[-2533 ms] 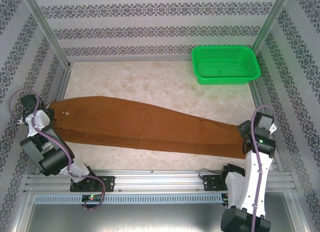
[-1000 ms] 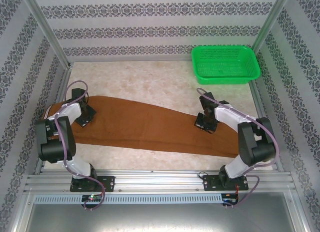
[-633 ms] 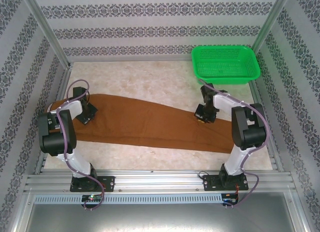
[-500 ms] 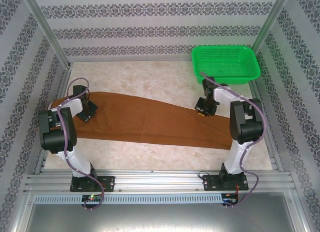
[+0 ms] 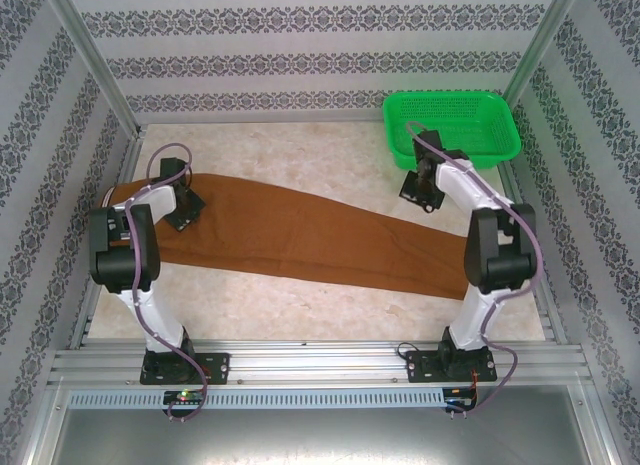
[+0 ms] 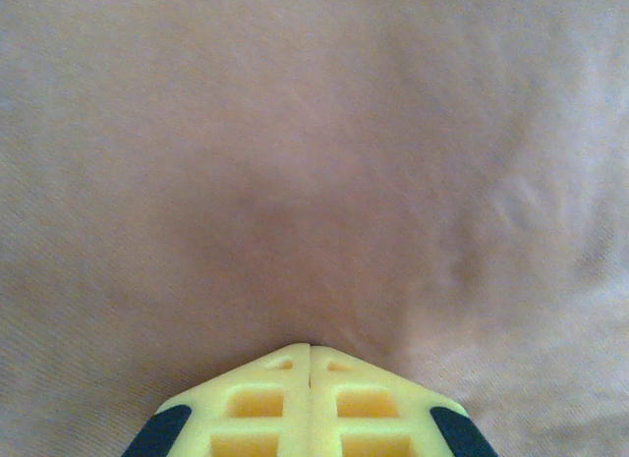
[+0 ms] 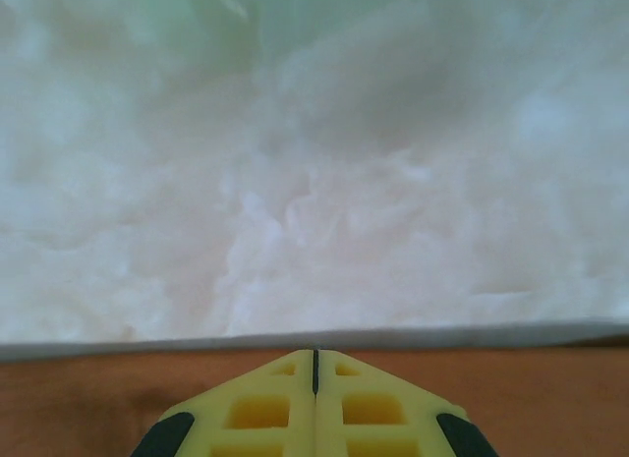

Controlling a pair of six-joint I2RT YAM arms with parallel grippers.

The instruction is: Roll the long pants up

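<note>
Long pants (image 5: 300, 235) sit farther back now, straighter; left gripper (image 5: 184, 218), right gripper (image 5: 421, 192) closed, empty, only the left tips pressing them; rolling unstarted.

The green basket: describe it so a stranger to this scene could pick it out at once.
On the pale marbled table, look to the far right corner. There sits the green basket, a shallow rectangular mesh tray. It alone is bright green; the long pants nearby are flat brown cloth.
</note>
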